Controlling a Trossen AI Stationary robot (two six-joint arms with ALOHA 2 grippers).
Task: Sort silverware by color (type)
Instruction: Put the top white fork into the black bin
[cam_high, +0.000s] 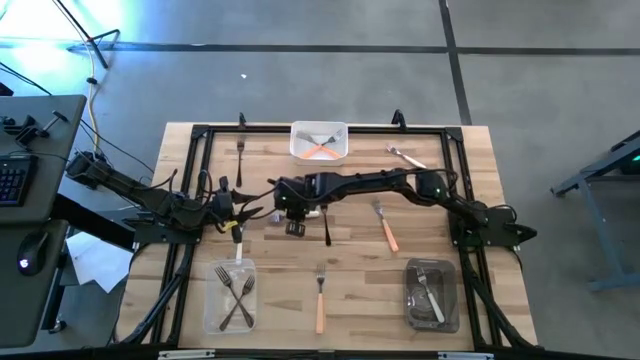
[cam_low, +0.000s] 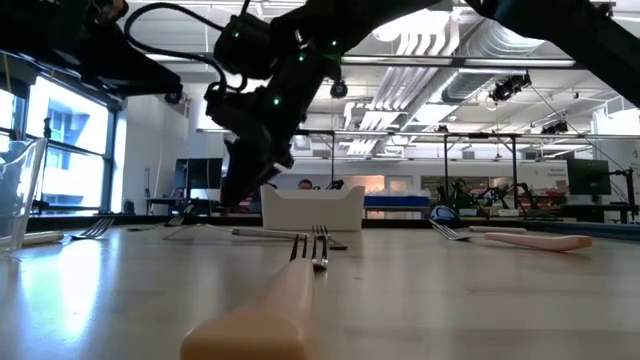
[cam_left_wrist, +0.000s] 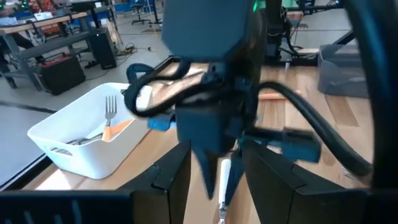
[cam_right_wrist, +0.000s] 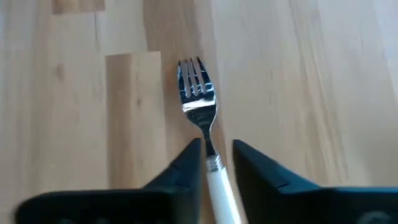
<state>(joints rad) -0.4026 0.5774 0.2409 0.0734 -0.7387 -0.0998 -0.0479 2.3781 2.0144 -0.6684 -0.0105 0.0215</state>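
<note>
A white-handled fork (cam_right_wrist: 198, 99) lies lengthwise between the fingers of my right gripper (cam_right_wrist: 217, 155), its metal head out past the fingertips over the bare wood. That gripper (cam_high: 285, 212) slants down at the table's middle and stands open. The gap between its fingers is wider than the handle (cam_right_wrist: 216, 183). My left gripper (cam_high: 235, 210) hangs open just to its left, pointing at it with nothing between its fingers. Loose forks lie about: orange ones (cam_high: 388, 235) (cam_high: 320, 305), dark ones (cam_high: 240, 155) (cam_high: 327, 228) and white ones (cam_high: 405, 155). My right gripper has one finger (cam_right_wrist: 189, 165) close against the fork's neck (cam_right_wrist: 208, 146), and a narrow gap shows between the handle and the other finger. Whether it touches the fork I cannot tell. The fingers slant down from the table's right and lie along the fork.
A white tray (cam_high: 296, 150) at the far middle holds two orange forks (cam_high: 322, 150). A clear tray (cam_high: 212, 300) at the near left and a grey tray (cam_high: 452, 300) at the near right each hold forks. Black frame rails (cam_high: 200, 180) run along the table's sides.
</note>
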